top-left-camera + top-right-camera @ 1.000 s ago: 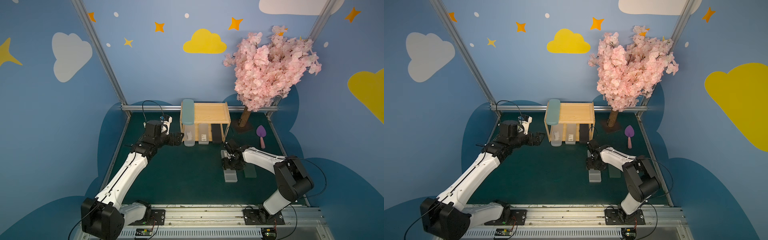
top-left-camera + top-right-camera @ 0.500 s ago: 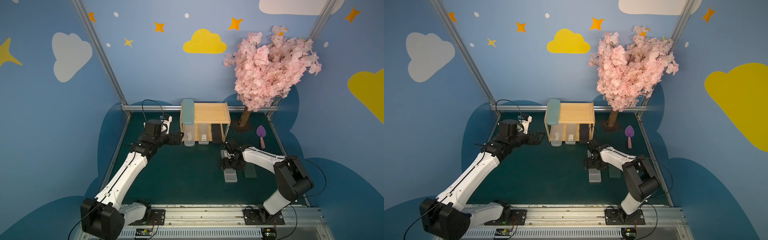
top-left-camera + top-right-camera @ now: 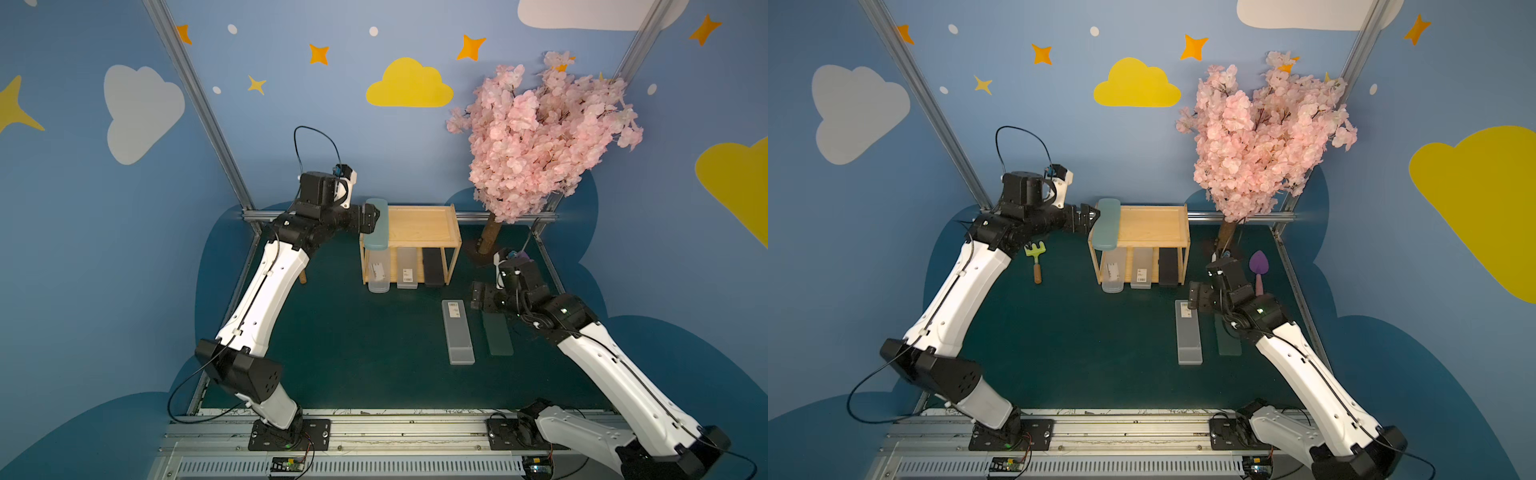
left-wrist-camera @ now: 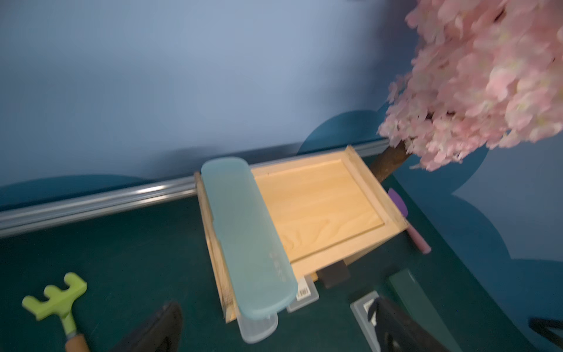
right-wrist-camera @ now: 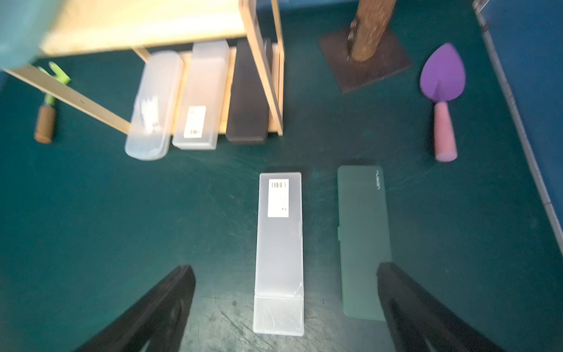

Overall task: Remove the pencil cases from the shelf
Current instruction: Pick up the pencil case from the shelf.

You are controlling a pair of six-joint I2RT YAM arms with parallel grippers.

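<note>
2 are off: the frosted case (image 3: 457, 332) and the dark green case (image 3: 498, 338) lie side by side on the table toward its right edge, with my right jaws spread and empty above them. 4 sit on the shelf (image 3: 419, 226) at the back edge. My left jaws are spread just beside the light teal case (image 3: 376, 226) on the top board's left edge. I'd straddle its narrow width at mid-length, close gently and lift straight up.

blue cloud-painted walls (image 3: 291, 124), dark teal floor (image 3: 353, 357)
</note>
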